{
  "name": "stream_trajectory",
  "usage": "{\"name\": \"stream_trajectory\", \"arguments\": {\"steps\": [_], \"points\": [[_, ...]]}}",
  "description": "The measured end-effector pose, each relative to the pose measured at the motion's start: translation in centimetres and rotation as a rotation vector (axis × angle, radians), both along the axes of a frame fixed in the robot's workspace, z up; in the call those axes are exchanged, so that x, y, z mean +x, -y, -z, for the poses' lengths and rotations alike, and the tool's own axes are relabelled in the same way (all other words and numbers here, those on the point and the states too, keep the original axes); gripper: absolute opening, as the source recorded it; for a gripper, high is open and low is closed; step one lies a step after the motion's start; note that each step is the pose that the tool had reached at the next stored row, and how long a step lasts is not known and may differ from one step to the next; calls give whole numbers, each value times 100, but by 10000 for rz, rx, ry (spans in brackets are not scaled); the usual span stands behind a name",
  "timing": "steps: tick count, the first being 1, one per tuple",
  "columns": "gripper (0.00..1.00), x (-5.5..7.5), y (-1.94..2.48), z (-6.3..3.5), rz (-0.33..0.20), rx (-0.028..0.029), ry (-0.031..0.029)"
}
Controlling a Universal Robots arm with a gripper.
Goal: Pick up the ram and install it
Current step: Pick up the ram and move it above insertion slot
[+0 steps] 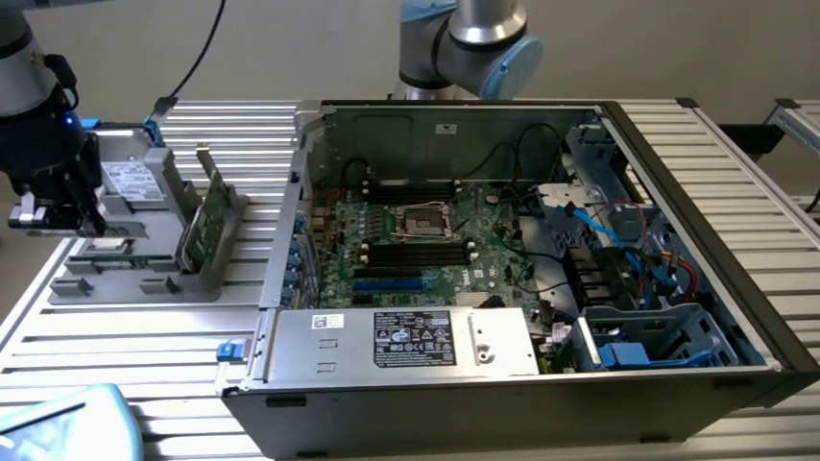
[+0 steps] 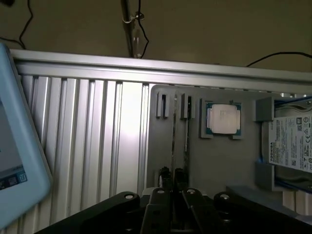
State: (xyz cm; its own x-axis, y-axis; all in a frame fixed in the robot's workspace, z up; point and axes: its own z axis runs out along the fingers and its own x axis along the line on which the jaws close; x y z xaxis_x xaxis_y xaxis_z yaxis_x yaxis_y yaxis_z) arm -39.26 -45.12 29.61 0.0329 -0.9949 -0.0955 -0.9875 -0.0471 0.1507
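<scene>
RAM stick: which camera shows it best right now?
The exterior view. There the ram is held in the gripper above the gray tray, beside the open computer case, with only part of its length visible. The wrist view sees it edge-on, as a thin line near the processor chip.

A silver-grey tubular robot arm (image 1: 464, 34) with pale-blue joint caps shows behind the open dark-grey metal computer case (image 1: 448, 413). To the exterior view's left of that case, its black wrist carries a blue light and black cable. Round silver screws stud the black gripper (image 2: 171, 176).
</scene>
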Motion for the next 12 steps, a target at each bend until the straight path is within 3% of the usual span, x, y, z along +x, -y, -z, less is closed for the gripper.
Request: {"name": "stream_trajectory", "arguments": {"steps": [5,12], "points": [[14,161,12,-81,0,73,-47],[14,469,28,-295,0,267,-50]]}}
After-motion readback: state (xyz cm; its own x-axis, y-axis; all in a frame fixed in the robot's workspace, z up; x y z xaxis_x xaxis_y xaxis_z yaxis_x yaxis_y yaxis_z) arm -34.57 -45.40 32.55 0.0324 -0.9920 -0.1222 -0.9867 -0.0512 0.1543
